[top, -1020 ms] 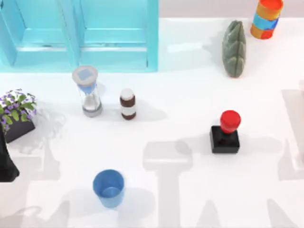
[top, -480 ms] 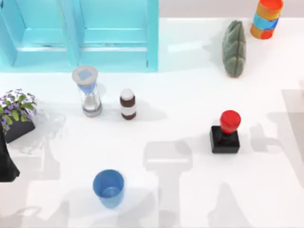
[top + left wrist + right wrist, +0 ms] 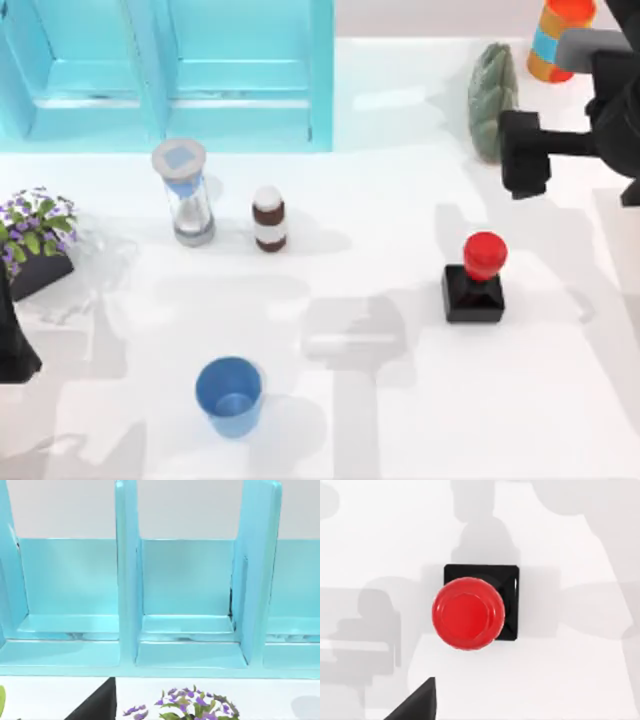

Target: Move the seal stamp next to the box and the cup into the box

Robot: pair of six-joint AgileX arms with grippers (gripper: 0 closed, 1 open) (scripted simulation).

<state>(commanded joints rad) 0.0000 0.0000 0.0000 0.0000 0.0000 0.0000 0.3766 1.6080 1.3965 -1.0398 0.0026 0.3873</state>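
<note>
Stamp (image 3: 474, 278) upright at right centre of the table (image 3: 400, 400), directly below the right wrist camera.
Right gripper (image 3: 524, 153) hangs at upper right, above the stamp; whether its fingers are apart, I cannot tell. Cup (image 3: 229, 396) stands lower left, well apart from the box (image 3: 165, 75) at upper left. Left arm (image 3: 14, 345) parked at left edge.

Top view looks down; right wrist view shares its seal stamp (image 3: 474, 277), closer.

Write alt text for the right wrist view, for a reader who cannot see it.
Looking straight down on the seal stamp: a glossy red round knob on a black square base, standing upright on the white table. Soft grey shadows cross the tabletop around it, and a dark gripper part pokes into the frame edge.
</note>
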